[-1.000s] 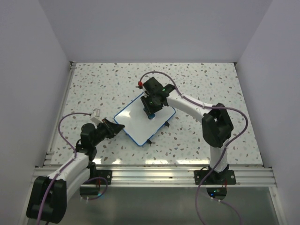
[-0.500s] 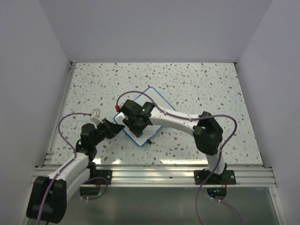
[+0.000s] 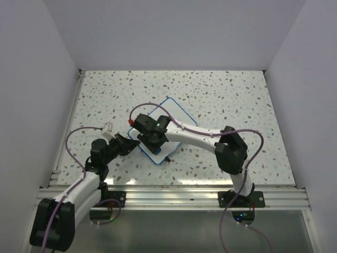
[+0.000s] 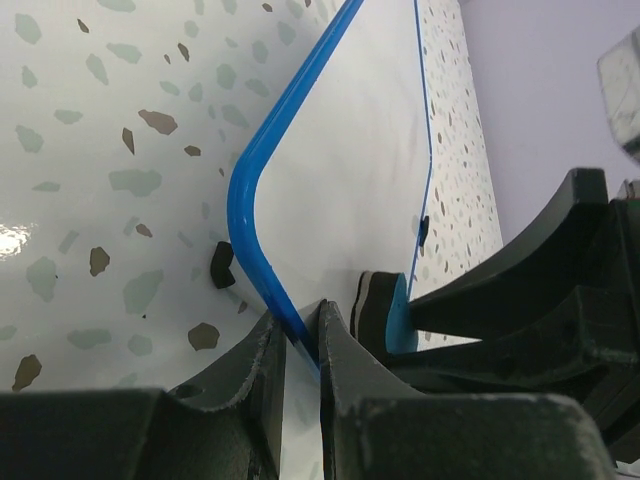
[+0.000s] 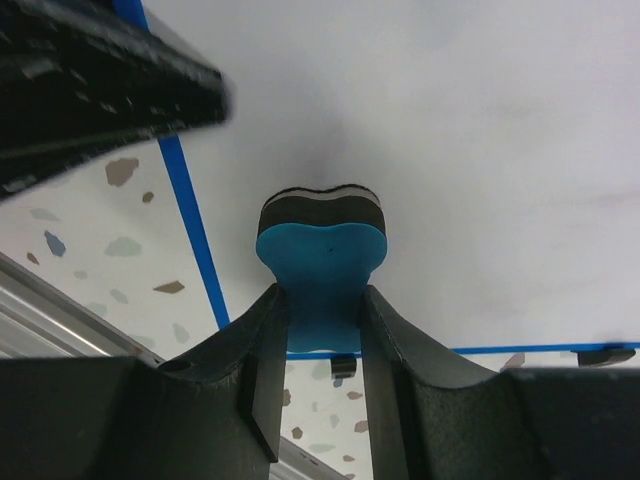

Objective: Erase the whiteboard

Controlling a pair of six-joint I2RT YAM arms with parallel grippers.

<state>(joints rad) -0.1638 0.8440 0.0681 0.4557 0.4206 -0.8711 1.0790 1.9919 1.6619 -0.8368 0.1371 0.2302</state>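
Note:
The whiteboard lies tilted on the speckled table, white with a thin blue rim. My left gripper is shut on that rim at the board's near-left corner; in the left wrist view the jaws pinch the blue edge of the whiteboard. My right gripper is shut on the blue eraser, whose dark felt face presses on the whiteboard close to that same corner. The eraser shows just beside my left fingers. The board surface I see looks clean white.
Small black tabs stick out from the board's rim. An aluminium rail runs along the table's near edge, and grey walls close in the left, right and back. My right arm stretches across the board.
The right gripper has swept the eraser from the board's far part down to its near-left corner, uncovering the far corner. The left gripper has stayed clamped on the rim.

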